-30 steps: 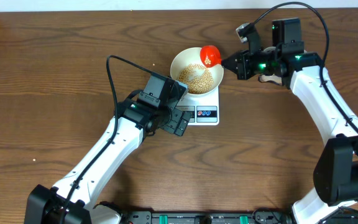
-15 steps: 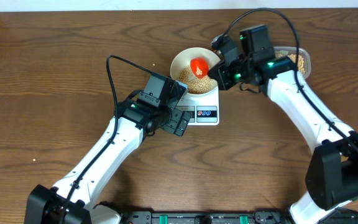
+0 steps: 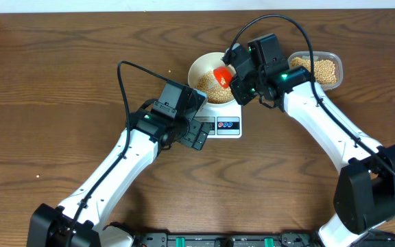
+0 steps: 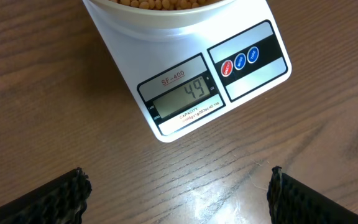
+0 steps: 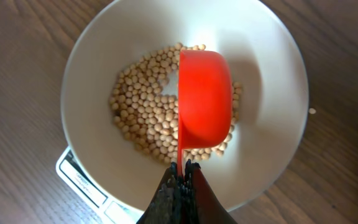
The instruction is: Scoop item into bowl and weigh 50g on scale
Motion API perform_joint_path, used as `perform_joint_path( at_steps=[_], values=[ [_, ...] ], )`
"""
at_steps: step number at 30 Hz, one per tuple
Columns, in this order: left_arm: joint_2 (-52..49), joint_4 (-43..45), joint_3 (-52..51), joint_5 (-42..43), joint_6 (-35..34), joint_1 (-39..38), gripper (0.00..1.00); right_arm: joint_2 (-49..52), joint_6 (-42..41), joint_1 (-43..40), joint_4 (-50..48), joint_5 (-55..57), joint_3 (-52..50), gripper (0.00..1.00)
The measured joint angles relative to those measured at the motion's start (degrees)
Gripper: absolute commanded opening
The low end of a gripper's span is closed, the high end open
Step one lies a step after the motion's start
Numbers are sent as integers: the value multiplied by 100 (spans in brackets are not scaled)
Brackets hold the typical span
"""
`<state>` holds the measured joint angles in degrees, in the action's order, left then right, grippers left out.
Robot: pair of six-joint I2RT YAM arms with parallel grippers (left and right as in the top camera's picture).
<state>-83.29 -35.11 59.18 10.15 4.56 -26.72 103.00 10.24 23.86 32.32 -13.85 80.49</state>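
Observation:
The white bowl (image 3: pixel 204 63) sits on the white scale (image 3: pixel 226 125) and holds tan beans (image 3: pixel 208 85). The scale display (image 4: pixel 181 94) reads 49. My right gripper (image 3: pixel 235 82) is shut on the handle of a red scoop (image 3: pixel 221 73), held over the bowl and turned on its side (image 5: pixel 204 96) above the beans (image 5: pixel 146 112). My left gripper (image 4: pixel 178 193) is open and empty, hovering over the wood just in front of the scale; its fingers (image 4: pixel 55 199) show at the bottom corners.
A clear plastic tub (image 3: pixel 318 68) with more beans stands at the back right, behind my right arm. A black cable loops over the table left of the bowl (image 3: pixel 125 75).
My right gripper has carried the red scoop slightly left and down over the bowl and tilted it. The tub is now uncovered. The left arm has not moved.

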Motion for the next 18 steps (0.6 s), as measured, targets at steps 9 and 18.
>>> perform_joint_path(
  at_steps=[9,18],
  values=[
    [0,0,0,-2,0,0,93,0,197,2,-4,146,35,1],
    [0,0,0,-2,0,0,93,0,236,2,-2,170,42,1]
  ],
)
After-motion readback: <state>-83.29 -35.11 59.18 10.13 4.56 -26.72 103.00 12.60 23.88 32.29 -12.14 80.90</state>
